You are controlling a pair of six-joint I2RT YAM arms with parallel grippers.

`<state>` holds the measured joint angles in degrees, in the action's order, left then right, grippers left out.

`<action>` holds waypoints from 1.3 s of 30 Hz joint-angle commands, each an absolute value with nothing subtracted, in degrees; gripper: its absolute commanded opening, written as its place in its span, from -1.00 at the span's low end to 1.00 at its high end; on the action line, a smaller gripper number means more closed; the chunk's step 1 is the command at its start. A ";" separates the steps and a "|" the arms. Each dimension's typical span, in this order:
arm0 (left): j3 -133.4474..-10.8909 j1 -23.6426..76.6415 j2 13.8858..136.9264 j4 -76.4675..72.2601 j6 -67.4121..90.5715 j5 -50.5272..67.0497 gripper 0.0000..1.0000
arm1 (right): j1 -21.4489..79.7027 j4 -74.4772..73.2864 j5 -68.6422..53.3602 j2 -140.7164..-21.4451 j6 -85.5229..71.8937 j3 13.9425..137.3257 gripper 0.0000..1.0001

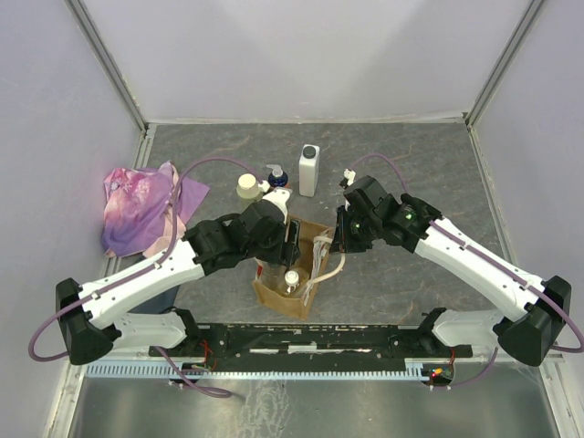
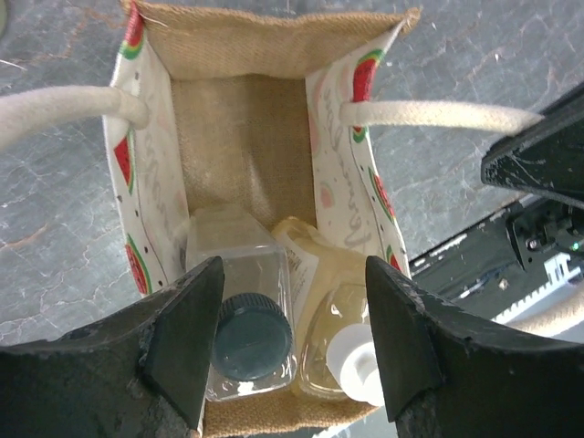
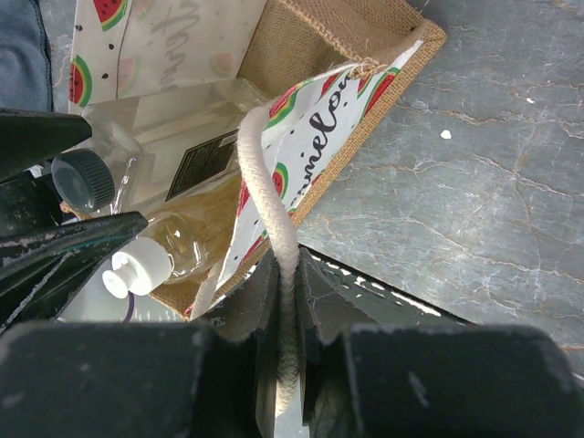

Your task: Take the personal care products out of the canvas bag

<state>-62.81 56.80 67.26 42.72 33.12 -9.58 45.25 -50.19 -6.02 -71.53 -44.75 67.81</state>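
Observation:
The canvas bag stands open at the near middle of the table, with watermelon print on its lining. Inside it are a clear bottle with a dark cap and a clear amber bottle with a white cap. Both also show in the right wrist view, the dark cap and the white cap. My left gripper is open just above the bag's mouth, its fingers on either side of the two bottle tops. My right gripper is shut on the bag's cream rope handle.
A white rectangular bottle with a dark cap, a pump bottle with a dark blue collar and a bottle with a cream cap stand on the table behind the bag. A pink-purple garment lies at the left. Grey-blue cloth lies beside the bag.

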 commanded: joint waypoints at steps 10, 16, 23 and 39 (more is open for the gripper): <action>-52.28 57.79 68.11 46.01 41.99 -10.19 0.37 | 45.35 -48.09 -5.88 -70.81 -44.90 67.96 -0.68; -57.27 57.84 66.50 47.12 41.11 -16.79 0.37 | 45.35 -47.91 -5.89 -70.49 -44.94 67.73 -0.68; -58.37 57.87 69.77 51.67 42.68 -16.11 0.36 | 45.35 -48.48 -5.42 -69.88 -44.84 67.61 -0.68; -66.69 58.22 70.43 56.16 45.25 -11.39 -0.48 | 45.35 -47.29 -5.80 -70.07 -45.13 66.63 -0.68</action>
